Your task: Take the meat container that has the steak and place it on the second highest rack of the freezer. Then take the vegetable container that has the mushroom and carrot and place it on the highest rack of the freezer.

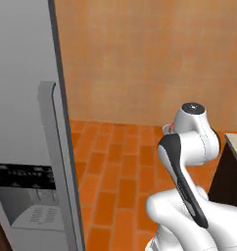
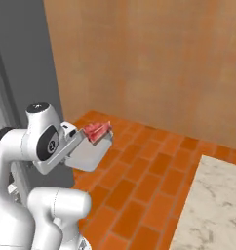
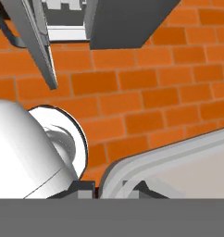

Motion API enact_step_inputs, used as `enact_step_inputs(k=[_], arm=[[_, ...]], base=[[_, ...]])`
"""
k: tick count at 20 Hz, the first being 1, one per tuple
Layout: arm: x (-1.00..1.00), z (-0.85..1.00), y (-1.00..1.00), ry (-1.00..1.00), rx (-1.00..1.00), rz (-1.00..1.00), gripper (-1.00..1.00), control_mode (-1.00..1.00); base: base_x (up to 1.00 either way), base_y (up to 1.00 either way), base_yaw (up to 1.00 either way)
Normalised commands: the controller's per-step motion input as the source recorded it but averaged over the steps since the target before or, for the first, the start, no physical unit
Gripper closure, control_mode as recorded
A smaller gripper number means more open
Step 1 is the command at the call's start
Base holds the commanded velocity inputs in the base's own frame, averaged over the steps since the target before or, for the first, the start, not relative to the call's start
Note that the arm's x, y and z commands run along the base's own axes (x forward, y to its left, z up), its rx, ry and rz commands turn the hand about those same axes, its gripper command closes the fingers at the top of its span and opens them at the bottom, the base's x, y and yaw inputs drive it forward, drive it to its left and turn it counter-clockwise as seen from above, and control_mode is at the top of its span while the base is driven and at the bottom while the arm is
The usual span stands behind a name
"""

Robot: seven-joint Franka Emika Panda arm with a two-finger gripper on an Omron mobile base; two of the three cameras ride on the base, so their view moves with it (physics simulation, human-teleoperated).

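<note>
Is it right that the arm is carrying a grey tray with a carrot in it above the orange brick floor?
Not quite. The tray holds a red slab of steak, not a carrot; the right base view shows it. The rest stands: the tool is shut on the grey tray, held above the orange brick floor.

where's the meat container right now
In the right base view the meat container is held off the brick floor at the gripper, steak inside, beside the freezer.
</note>
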Motion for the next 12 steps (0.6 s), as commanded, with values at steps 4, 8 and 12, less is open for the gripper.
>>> enact_step_inputs(k=[4, 8, 12], arm=[[0.00, 0.00, 0.00, 0.00, 0.00, 0.00, 1.00, 1.00], [0.00, 0.00, 0.00, 0.00, 0.00, 0.00, 1.00, 1.00], [0.00, 0.00, 0.00, 0.00, 0.00, 0.00, 1.00, 1.00]], base=[[1.00, -0.18, 0.37], [1.00, -0.25, 0.47], [0.98, -0.27, 0.72]])
